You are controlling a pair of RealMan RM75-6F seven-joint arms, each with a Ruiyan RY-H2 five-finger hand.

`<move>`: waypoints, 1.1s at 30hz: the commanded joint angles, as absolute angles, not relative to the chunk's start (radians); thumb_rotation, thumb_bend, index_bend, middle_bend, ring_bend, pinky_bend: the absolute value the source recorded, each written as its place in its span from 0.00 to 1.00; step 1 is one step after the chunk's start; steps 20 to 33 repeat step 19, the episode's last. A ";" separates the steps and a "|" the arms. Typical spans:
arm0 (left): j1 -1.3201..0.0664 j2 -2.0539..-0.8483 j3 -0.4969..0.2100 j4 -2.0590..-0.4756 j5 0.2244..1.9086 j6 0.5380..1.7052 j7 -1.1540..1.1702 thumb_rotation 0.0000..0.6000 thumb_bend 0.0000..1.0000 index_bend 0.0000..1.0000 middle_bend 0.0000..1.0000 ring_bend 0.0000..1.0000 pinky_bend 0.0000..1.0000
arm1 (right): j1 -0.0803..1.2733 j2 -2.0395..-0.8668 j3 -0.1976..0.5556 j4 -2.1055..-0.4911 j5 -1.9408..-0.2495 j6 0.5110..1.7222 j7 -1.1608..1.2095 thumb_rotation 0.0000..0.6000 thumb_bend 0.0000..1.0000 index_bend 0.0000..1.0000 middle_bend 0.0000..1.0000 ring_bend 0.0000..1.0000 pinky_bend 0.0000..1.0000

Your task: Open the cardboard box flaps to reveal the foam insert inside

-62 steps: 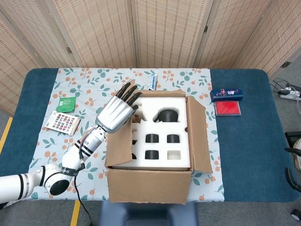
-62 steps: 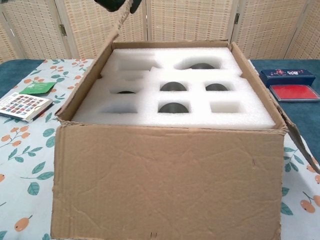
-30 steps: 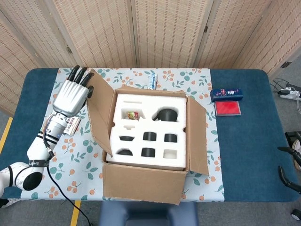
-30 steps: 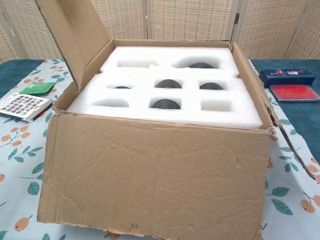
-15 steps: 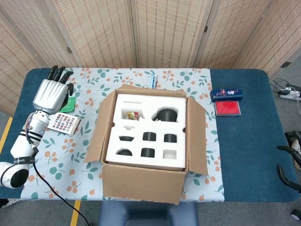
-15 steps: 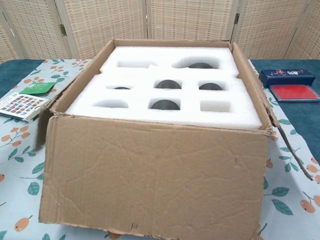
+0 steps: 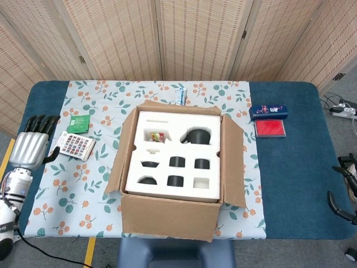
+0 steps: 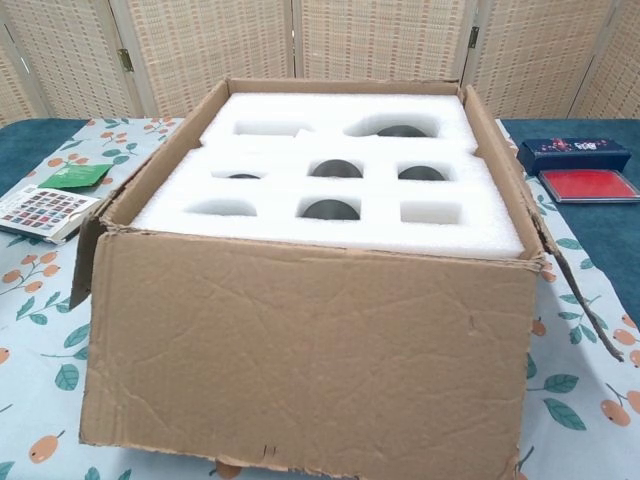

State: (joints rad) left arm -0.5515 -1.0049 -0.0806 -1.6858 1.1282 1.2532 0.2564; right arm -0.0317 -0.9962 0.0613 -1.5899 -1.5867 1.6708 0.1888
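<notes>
The cardboard box (image 7: 167,219) stands mid-table with its flaps spread: the left flap (image 7: 118,164) leans outward and the right flap (image 7: 234,162) stands out at an angle. The white foam insert (image 7: 167,153) lies exposed, with dark round items in several pockets; the chest view shows the foam insert (image 8: 340,215) above the box's front wall (image 8: 300,360). My left hand (image 7: 28,148) hovers at the table's far left edge, fingers extended and apart, holding nothing, well clear of the box. Only dark fingers of my right hand (image 7: 339,204) show at the right edge, off the table, apart and empty.
A colour-swatch booklet (image 7: 74,146) and a green packet (image 7: 79,122) lie left of the box. A blue case (image 7: 268,111) and a red pad (image 7: 270,128) sit to its right. A small tube (image 7: 179,96) lies behind it. Folding screens stand behind the table.
My left hand swung the left flap outward, let it go, then drew back left and toward the table's near-left edge. The flap now stays spread open.
</notes>
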 commanded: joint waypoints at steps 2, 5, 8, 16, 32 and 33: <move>-0.351 -1.052 -0.005 -1.769 1.201 1.498 0.250 1.00 0.38 0.00 0.03 0.00 0.00 | -0.013 -1.023 0.083 -1.615 -1.545 1.638 0.066 0.32 0.52 0.14 0.00 0.00 0.00; -0.273 -1.094 0.018 -1.743 1.250 1.583 0.212 1.00 0.35 0.00 0.01 0.00 0.00 | -0.001 -1.055 0.109 -1.621 -1.508 1.635 -0.049 0.33 0.50 0.10 0.00 0.00 0.00; -0.227 -1.125 0.042 -1.700 1.313 1.624 0.172 1.00 0.34 0.00 0.00 0.00 0.00 | 0.014 -1.077 0.120 -1.633 -1.485 1.616 -0.126 0.33 0.48 0.07 0.00 0.00 0.00; -0.185 -1.117 0.046 -1.676 1.359 1.612 0.130 1.00 0.33 0.00 0.00 0.00 0.00 | 0.051 -1.095 0.101 -1.667 -1.513 1.555 -0.191 0.33 0.48 0.04 0.00 0.00 0.00; -0.170 -1.113 0.039 -1.674 1.378 1.621 0.116 1.00 0.32 0.00 0.00 0.00 0.00 | 0.058 -1.095 0.095 -1.674 -1.521 1.541 -0.194 0.34 0.47 0.04 0.00 0.00 0.00; -0.170 -1.113 0.039 -1.674 1.378 1.621 0.116 1.00 0.32 0.00 0.00 0.00 0.00 | 0.058 -1.095 0.095 -1.674 -1.521 1.541 -0.194 0.34 0.47 0.04 0.00 0.00 0.00</move>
